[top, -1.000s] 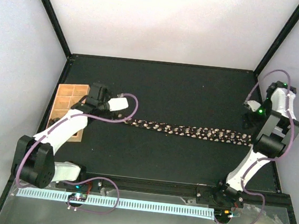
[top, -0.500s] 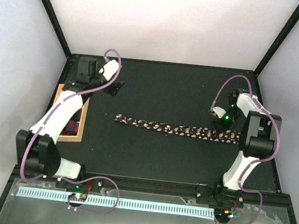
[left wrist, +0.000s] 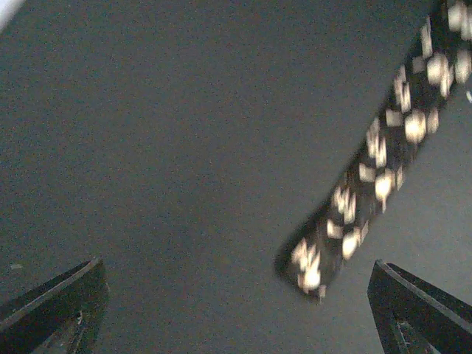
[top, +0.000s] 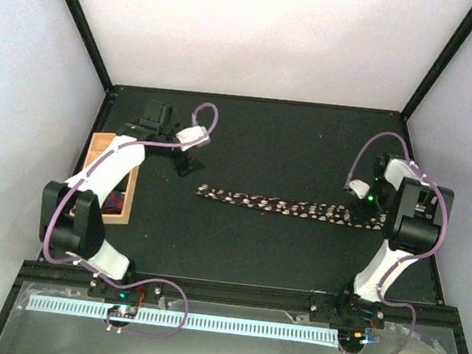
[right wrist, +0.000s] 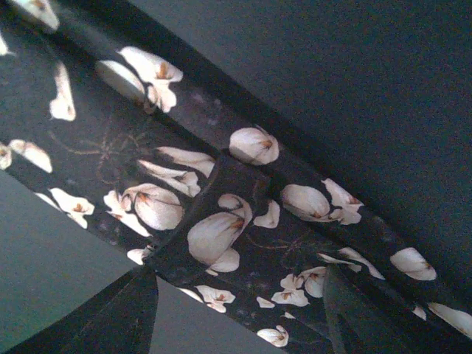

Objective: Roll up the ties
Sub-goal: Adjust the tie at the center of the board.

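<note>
While my left claw (left wrist: 236,265) hangs wide open just above the table (top: 281,139), the tie's (top: 283,206) narrow end lies flat ahead between its fingers (left wrist: 51,310). My right claw (right wrist: 240,274) is spread open too, straddling the tie's other end. I cannot tell whether it touches the cloth.

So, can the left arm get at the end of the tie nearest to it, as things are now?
Probably yes. The left gripper is open and hovers close to the tie. In the wrist view the tie's end shows between the fingers, with only bare table around it. Nothing seems to block the way.
</note>
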